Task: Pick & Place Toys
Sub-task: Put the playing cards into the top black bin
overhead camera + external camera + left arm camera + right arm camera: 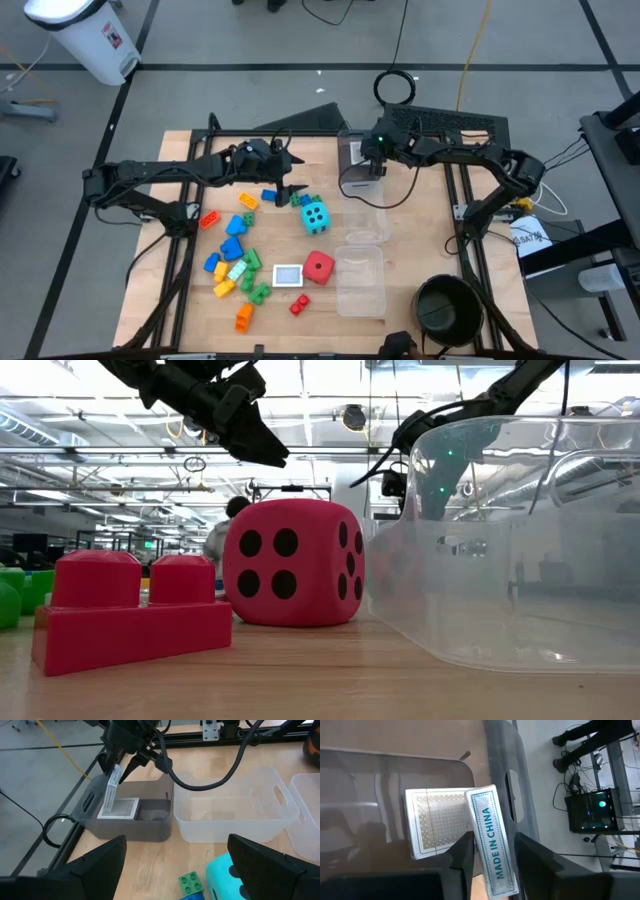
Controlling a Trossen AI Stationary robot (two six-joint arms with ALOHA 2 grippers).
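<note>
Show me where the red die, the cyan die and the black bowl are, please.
red die (318, 267): high view, on its top face.
cyan die (314, 216): high view, on its dotted top face.
black bowl (449, 307): high view, on its dark inside.

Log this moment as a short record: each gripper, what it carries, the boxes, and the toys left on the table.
right gripper: over the grey box, a card deck between its jaws
grey box contents: one card pack lying flat
left gripper: jaws open, empty, above the bricks
clear boxes: nothing visible inside
dice: cyan die, red die
</note>
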